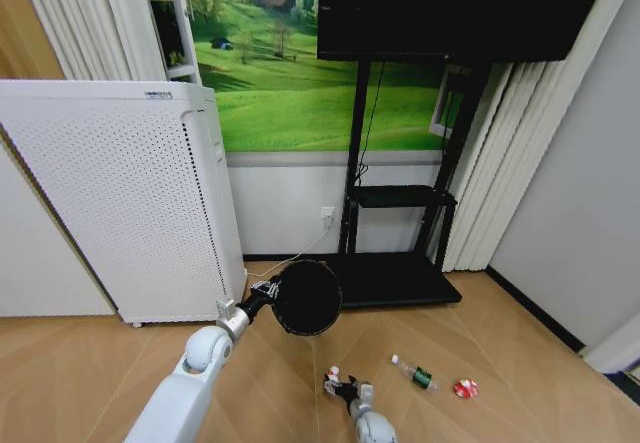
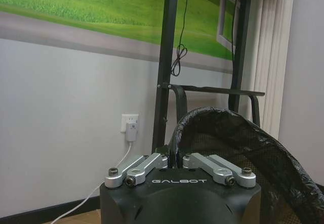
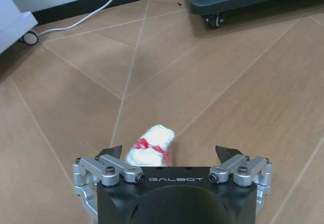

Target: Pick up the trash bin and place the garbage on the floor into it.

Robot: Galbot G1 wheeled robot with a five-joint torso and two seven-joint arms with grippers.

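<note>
Left gripper [image 1: 268, 291]: closed on the rim of the trash bin [image 1: 306, 297], holding it above the floor [image 1: 90, 363], near the white perforated appliance [image 1: 120, 203].
Right gripper [image 3: 169, 150]: wide open, low over the floor, fingers on both sides of a red-and-white piece [image 3: 150, 144].
Other garbage: green bottle [image 1: 413, 373] and second red-and-white piece [image 1: 465, 388] lie on the floor toward the right wall, apart.

The left gripper [image 1: 268, 291] is raised on an outstretched arm, jaws clamped shut. The right gripper [image 3: 169, 155] hangs low, jaws spread wide.
</note>
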